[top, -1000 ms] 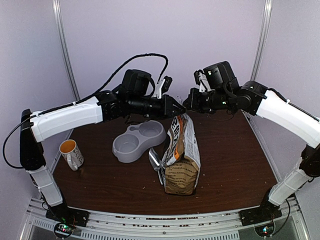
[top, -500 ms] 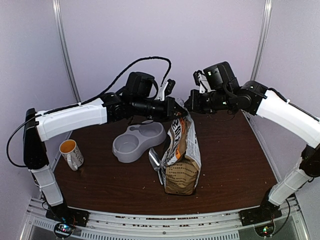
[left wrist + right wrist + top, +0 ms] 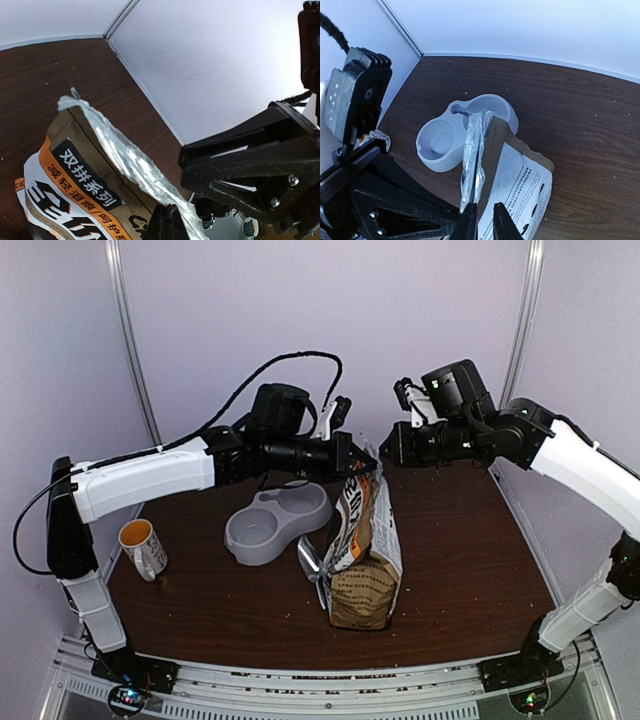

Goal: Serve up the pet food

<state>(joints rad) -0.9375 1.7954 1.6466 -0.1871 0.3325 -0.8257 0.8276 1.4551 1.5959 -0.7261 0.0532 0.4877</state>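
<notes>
The kraft-brown pet food bag [image 3: 365, 560] stands upright at mid table, and its silver sealed top strip [image 3: 125, 155] is raised. The kibble itself is hidden inside the bag. My left gripper [image 3: 352, 457] is shut on the near end of the strip, with its fingertips together on the foil [image 3: 170, 220]. My right gripper [image 3: 387, 452] hovers just right of the bag top, apart from it. In the right wrist view its fingers [image 3: 484, 225] stand slightly apart beside the strip [image 3: 475, 150], with nothing between them. The grey double bowl [image 3: 278, 522] sits empty left of the bag.
A metal scoop [image 3: 310, 560] leans at the bag's left side. A mug with an orange inside [image 3: 143, 545] stands at the table's left edge. Walls close in at the back and both sides. The right gripper looms close in the left wrist view [image 3: 250, 170].
My left gripper moved right onto the bag's top strip and closed on it. My right gripper drew back to the right, off the bag top.
</notes>
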